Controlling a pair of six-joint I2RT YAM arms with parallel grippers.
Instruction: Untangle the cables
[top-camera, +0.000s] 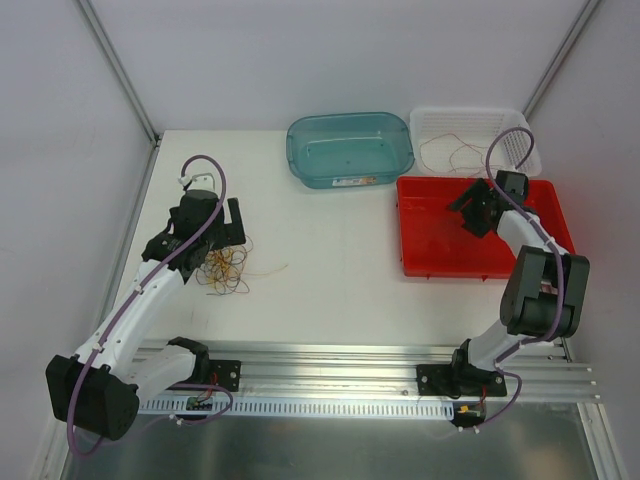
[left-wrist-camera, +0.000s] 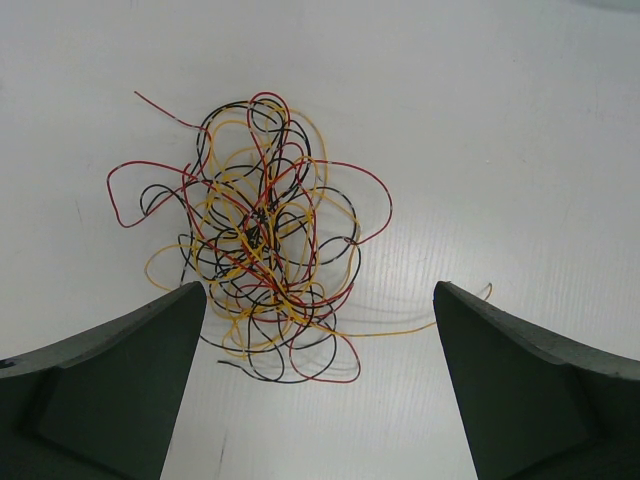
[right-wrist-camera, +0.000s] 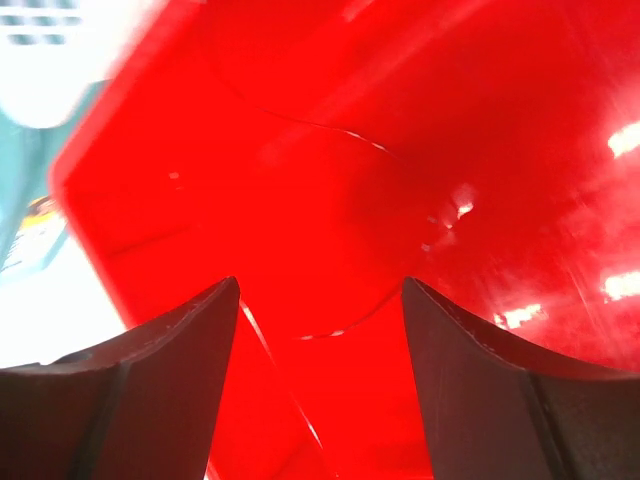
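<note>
One by one: found left gripper (left-wrist-camera: 318, 288) spread wide, empty, poised near cables (left-wrist-camera: 255, 240) knotted just ahead of it, likely picking strand. Told red, yellow, black loops apart from left wrist only; from overhead, mere smudge. Found right gripper (right-wrist-camera: 320, 283) parted too, low over red tray (top-camera: 440, 252), probably drop spot. Spotted white basket (top-camera: 495, 135) beyond it from overhead and right wrist.
</note>
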